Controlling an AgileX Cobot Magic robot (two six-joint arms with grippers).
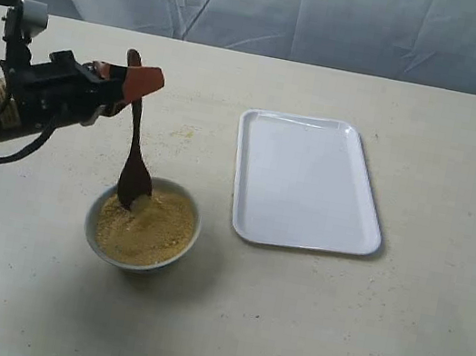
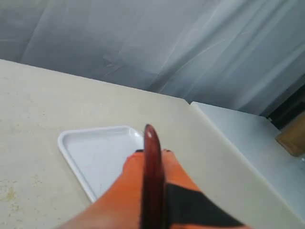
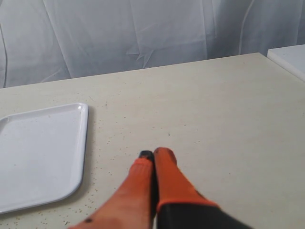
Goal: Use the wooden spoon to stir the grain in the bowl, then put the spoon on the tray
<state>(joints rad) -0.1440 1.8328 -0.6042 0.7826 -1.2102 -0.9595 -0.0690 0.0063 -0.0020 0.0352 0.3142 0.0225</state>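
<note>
Count: four single items, two grippers.
One bowl [image 1: 135, 263] at lower left of the exterior frame, one mound of grain [image 1: 153, 233], one wooden spoon [image 1: 133, 160], one tray [image 1: 307, 181] right of centre; two grippers: left gripper [image 1: 140, 80] at upper left, right gripper [image 3: 153, 160] only in its wrist view.

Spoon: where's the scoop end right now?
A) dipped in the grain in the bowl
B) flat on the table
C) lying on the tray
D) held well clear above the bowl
A: the spoon stands nearly upright, gripped near its handle top by the left pincer, with its scoop sunk into the grain inside the bowl.
</note>
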